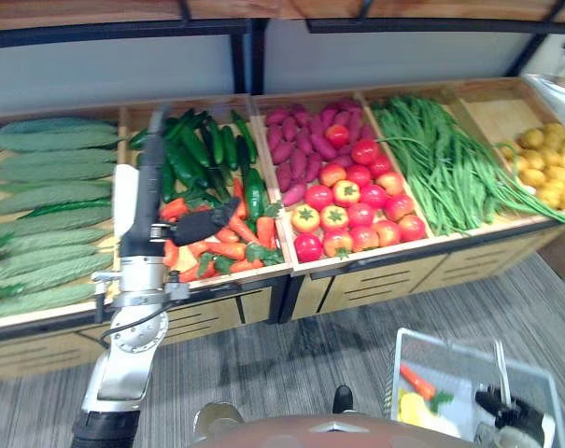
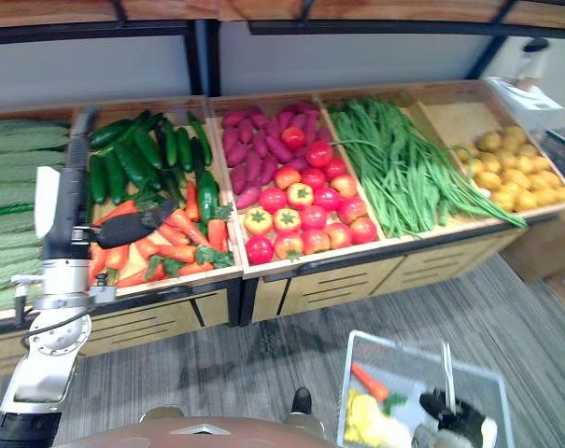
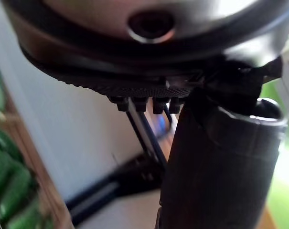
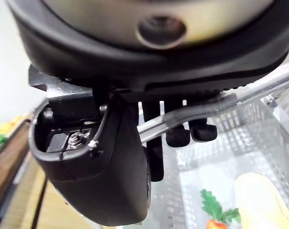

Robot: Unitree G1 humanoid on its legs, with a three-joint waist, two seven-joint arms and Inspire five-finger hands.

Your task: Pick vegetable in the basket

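- While the left hand hovers over the carrots left of centre, its fingers look straight and hold nothing
- right hand is curled round the handle of the basket, lower right
- carrots are probably light, stiff and smooth; pinch mid-body
- bin front edge lies close below, cucumbers crowd above, and the floor is open toward the basket

Open from above over carrots; cucumbers packed just behind, shelf overhead farther back. Basket mouth crossed by handle.
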